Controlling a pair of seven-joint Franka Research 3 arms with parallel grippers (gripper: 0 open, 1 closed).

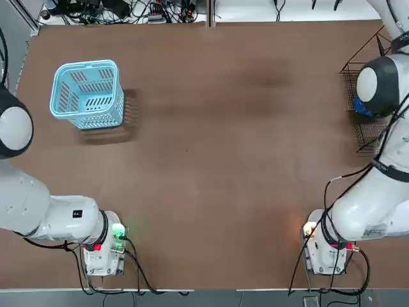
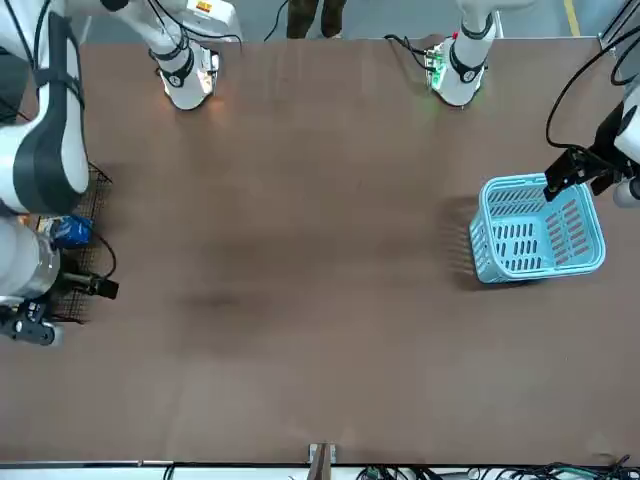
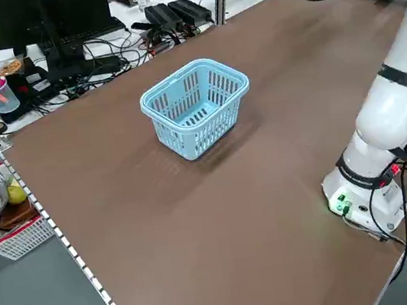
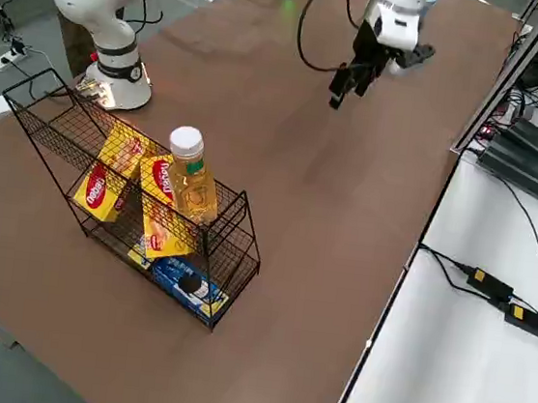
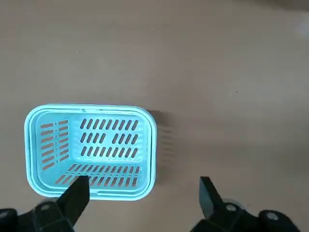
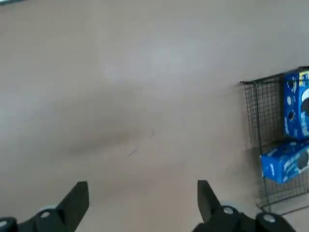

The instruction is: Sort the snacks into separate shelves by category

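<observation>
Our right tool (image 6: 140, 203) hangs released, fingers spread wide and empty, above bare tabletop (image 1: 223, 160). The black wire rack (image 4: 133, 196) stands off to its side, near but apart. In that rack, yellow-orange packets (image 4: 102, 178) lean beside a capped bottle (image 4: 192, 178), while blue packets (image 6: 294, 130) sit on the same level, toward one end.

Our left tool (image 5: 140, 203) is likewise released and empty, hovering just beside the light-blue basket (image 5: 91, 150), which looks empty.

We judge the sorting close to done, if not finished. To do the step well, we would check that each part of the rack holds a single kind. Any further reach into the rack should come in clear of the thin wires and the bottle.
</observation>
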